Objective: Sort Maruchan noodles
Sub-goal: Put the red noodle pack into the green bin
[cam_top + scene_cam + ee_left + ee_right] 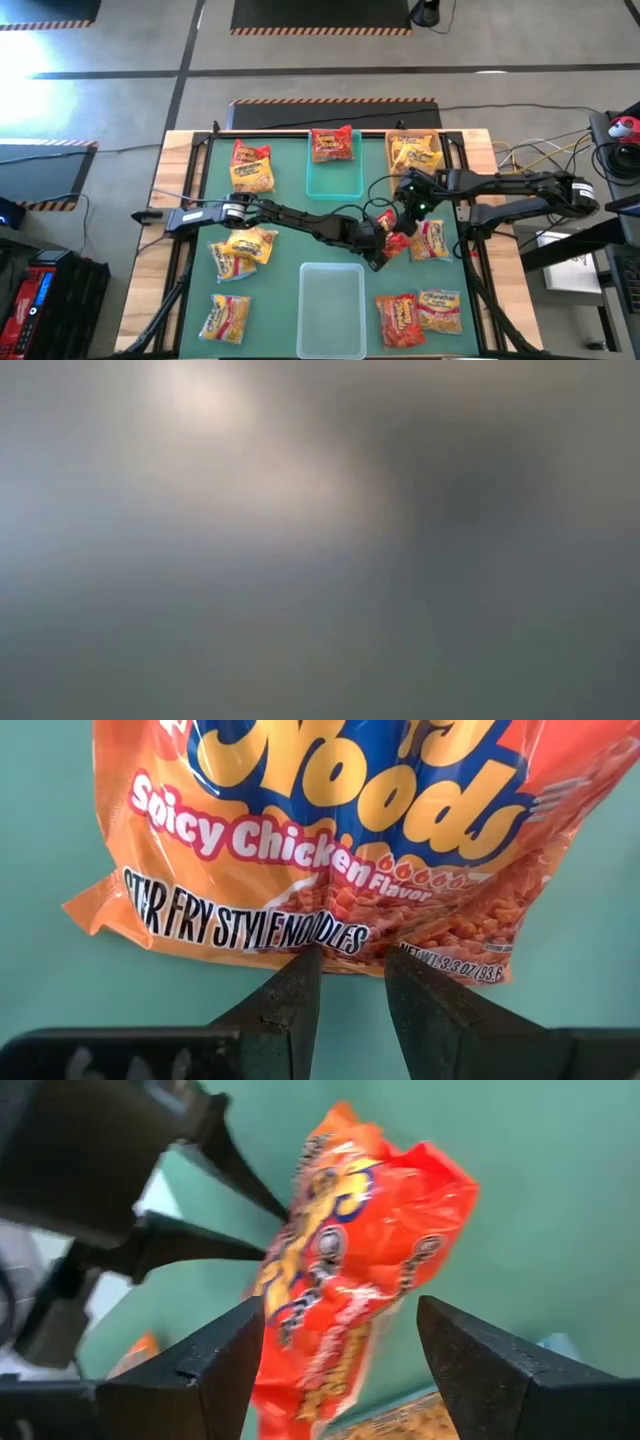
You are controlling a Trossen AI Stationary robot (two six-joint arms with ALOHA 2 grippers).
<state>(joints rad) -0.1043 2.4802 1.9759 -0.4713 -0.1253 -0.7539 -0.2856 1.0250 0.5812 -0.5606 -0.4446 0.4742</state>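
At the middle of the green worktop (285,240), the left gripper (352,970) pinches the bottom edge of an orange-red noodle packet (340,830) between narrowly set fingers. The right gripper (340,1350) stands wide around that packet without gripping it. The low view is a blur and shows nothing.

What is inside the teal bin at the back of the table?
The teal bin holds a noodle packet: bare floor shows only in front of it. The packet lies in the bin's back part, so whatever is under that packet stays hidden.
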